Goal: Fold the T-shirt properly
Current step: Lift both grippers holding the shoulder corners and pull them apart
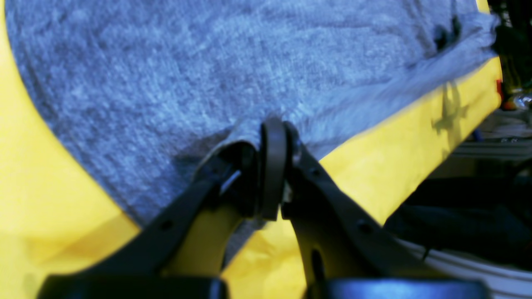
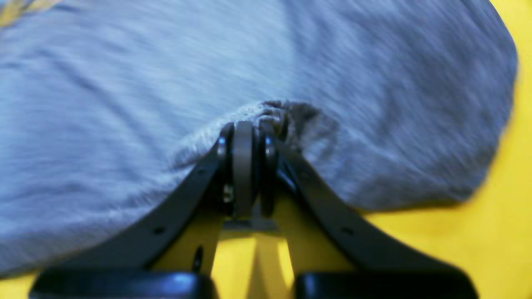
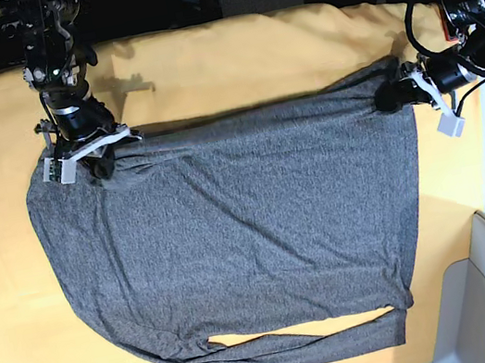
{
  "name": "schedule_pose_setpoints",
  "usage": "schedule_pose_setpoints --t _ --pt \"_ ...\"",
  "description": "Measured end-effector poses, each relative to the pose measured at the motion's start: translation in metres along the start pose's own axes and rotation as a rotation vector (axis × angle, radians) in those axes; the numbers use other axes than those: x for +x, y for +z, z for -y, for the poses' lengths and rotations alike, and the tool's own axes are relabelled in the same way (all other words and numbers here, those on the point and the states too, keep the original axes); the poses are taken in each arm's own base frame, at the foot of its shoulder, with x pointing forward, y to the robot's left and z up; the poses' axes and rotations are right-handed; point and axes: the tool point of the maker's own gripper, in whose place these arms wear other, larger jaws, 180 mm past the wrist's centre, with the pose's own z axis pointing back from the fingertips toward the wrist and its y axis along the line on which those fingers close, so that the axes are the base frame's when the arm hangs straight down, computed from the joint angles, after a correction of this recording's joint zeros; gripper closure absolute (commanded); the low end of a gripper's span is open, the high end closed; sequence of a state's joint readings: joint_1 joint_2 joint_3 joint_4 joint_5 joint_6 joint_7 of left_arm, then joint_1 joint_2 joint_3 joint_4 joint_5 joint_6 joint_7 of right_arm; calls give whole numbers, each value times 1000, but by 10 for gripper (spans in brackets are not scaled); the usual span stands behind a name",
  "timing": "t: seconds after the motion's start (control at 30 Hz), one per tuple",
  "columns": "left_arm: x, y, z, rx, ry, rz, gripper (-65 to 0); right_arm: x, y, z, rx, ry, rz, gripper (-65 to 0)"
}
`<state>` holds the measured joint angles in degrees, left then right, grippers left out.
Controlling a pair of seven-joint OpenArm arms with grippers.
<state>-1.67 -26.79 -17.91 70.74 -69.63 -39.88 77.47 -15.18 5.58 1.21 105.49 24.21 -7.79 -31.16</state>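
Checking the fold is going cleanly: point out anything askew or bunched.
The T-shirt lies skewed: its near edge has doubled over, leaving a slit of yellow cloth showing. Fabric puckers where the right gripper and left gripper pinch it.

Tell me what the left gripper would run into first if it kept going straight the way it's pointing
Probably only more of the T-shirt. The left gripper is shut on its edge, pointing across the grey fabric lying on the yellow cloth. Depth beyond is unclear.
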Motion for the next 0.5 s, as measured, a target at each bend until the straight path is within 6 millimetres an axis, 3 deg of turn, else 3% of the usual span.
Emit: schedule_pose_setpoints --t 0.17,0.4,0.5 --pt "7 7 -15 20 34 14 -5 -18 -9 7 -33 -24 -49 0" --pt "7 7 -15 20 34 15 -14 -20 -16 10 -42 -24 -60 0" --pt "0 7 -22 59 25 -20 -80 -18 -17 7 -36 -23 -56 -80"
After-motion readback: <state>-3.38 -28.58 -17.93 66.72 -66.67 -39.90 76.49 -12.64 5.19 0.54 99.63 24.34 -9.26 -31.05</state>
